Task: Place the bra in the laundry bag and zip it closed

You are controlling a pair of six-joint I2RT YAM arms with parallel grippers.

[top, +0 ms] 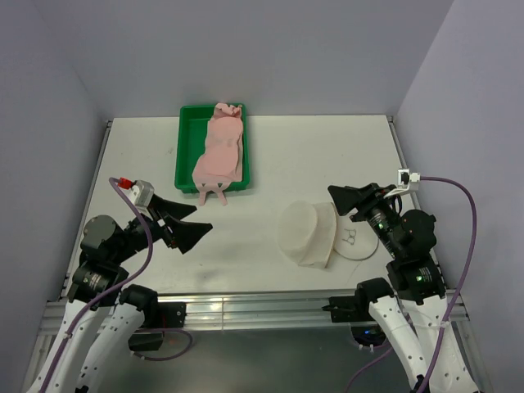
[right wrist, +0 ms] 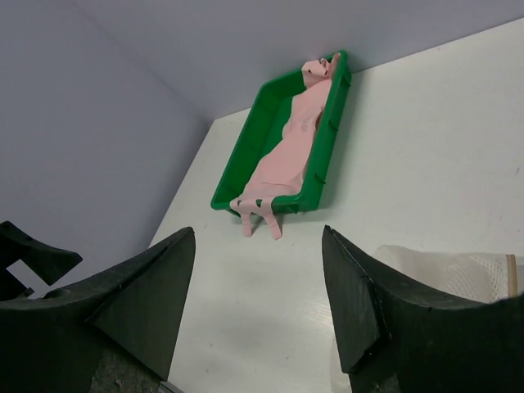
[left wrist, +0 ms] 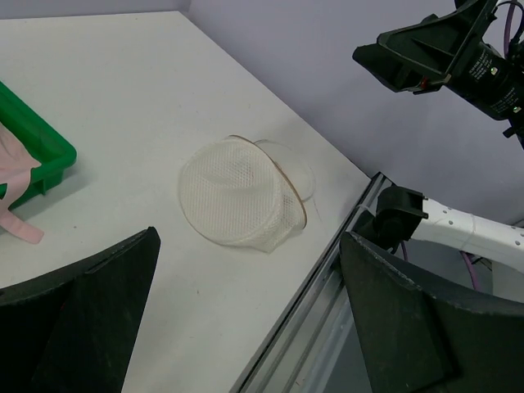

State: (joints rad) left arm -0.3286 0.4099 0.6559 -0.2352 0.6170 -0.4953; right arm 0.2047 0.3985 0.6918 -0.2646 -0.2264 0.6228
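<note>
Nothing done yet. Bra (top: 219, 154) in green tray (top: 187, 155), worktop's (top: 327, 155) far edge. Laundry bag (top: 309, 236) near front edge, looks unzipped. L fingers (top: 196, 223) & R fingers (top: 344, 202) spread apart, empty.

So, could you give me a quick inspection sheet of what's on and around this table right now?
Surface: white table, flat and matte.
Job's things: pink bra lies in the green tray, straps hanging over its near rim; white mesh laundry bag lies on the table by the right arm, apparently unzipped, halves spread.
Clutter: nothing seen.
Grippers: left gripper open, empty; right gripper open, empty.
Cables: purple cable on the right arm, another on the left.
Surroundings: plain pale walls on three sides; metal rail at the near edge.
</note>
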